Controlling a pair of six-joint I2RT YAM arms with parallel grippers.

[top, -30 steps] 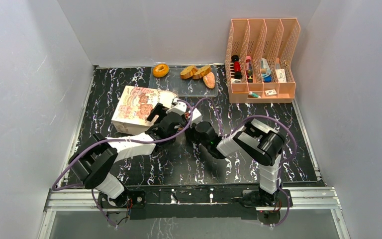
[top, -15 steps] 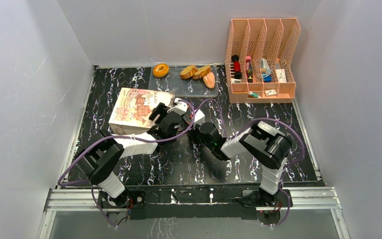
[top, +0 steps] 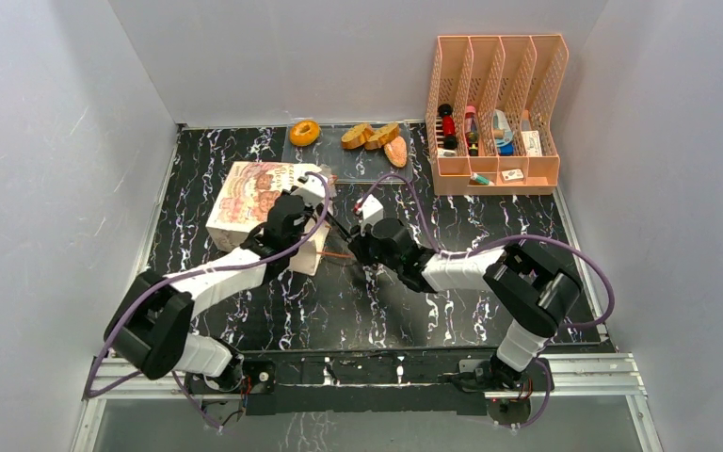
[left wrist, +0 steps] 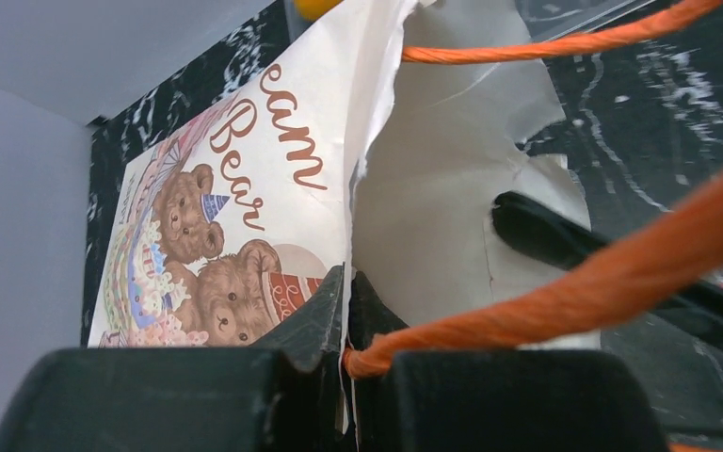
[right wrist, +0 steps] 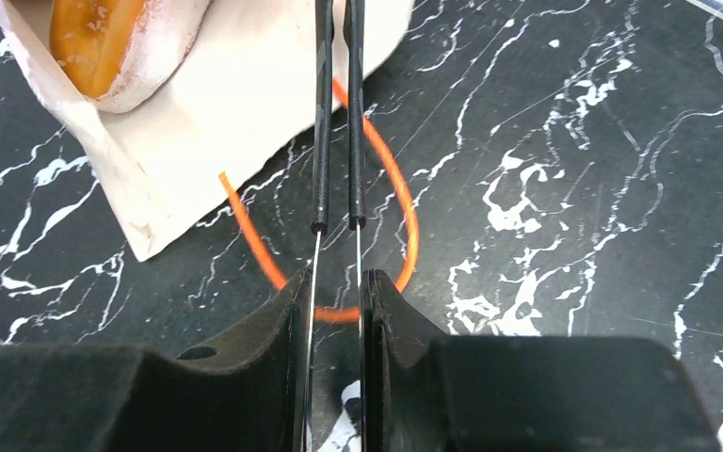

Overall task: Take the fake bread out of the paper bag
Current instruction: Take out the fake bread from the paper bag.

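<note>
My left claw (left wrist: 346, 311) is clamped on the torn upper lip of the paper bag (left wrist: 245, 169), with an orange cord handle (left wrist: 565, 287) running out right beside the pinch. My right claw (right wrist: 337, 292) is pressed together on a pair of slim black tongs (right wrist: 322, 141). Their blades run nearly parallel over the bag's paper and leave my wrist view at 12 o'clock, so I cannot see the tips.

The bag lies on its side on the tabletop (top: 490, 235), at about 10 o'clock from the middle, with its mouth towards 3 o'clock. One golden, seed-flecked piece of the fake bread (right wrist: 94, 33) sits just inside the mouth, at 11 o'clock from my tongs. A doughnut (top: 304, 132) already rests on the clear tray (top: 358, 165) at 12 o'clock.

To do this well, I judge my left claw should raise the lip gently, since the paper is already ripped and a hard tug could tear it further. The tongs need to swing towards 11 o'clock and spread enough to straddle the piece. A cord loop (right wrist: 407, 221) lies directly under the blades, so I would keep them lifted clear of it, then draw the piece out towards 3 o'clock.
</note>
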